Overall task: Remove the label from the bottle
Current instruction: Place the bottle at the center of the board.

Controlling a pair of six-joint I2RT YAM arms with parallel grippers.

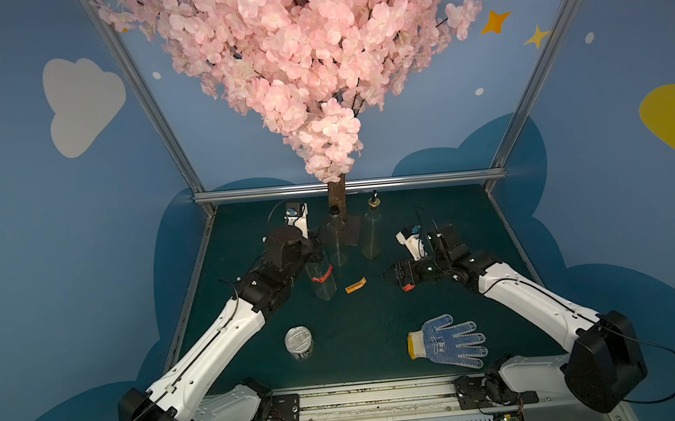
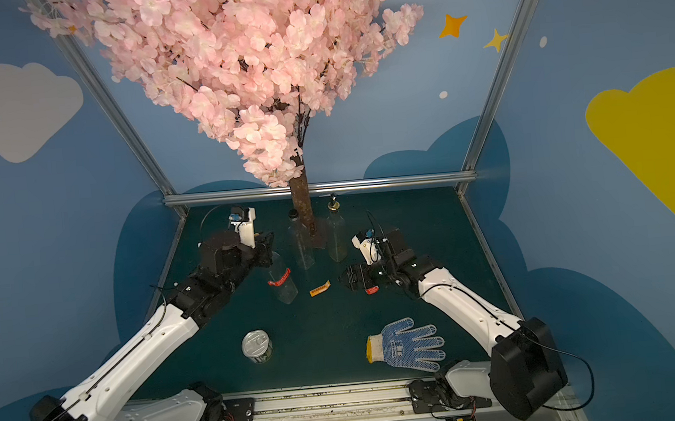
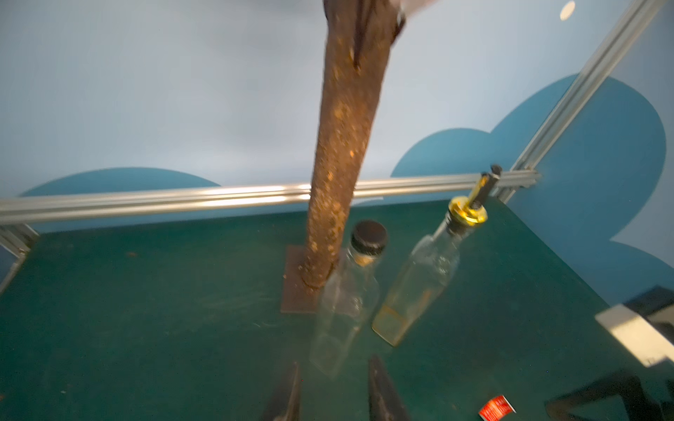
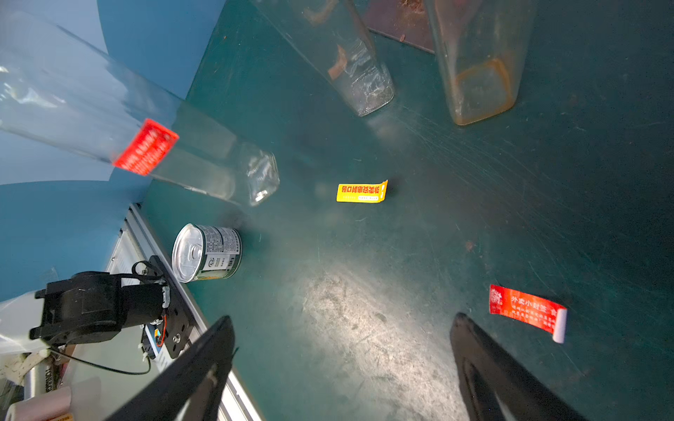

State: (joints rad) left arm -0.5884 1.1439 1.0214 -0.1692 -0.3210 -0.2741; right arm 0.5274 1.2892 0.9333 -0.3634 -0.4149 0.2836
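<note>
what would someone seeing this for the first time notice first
The big pink blossom tree rising from the back middle of the table dominates everything. Below it, the left hand holds a clear bottle tilted, with a red label on its side. A yellow label lies loose on the green table beside the bottle, and a blue-dotted glove lies at the front right.

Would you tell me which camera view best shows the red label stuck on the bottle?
The right wrist view: the red label on the bottle is large and close, though its print is blurred. In both top views it is a small red band. The left wrist view does not show it.
</note>
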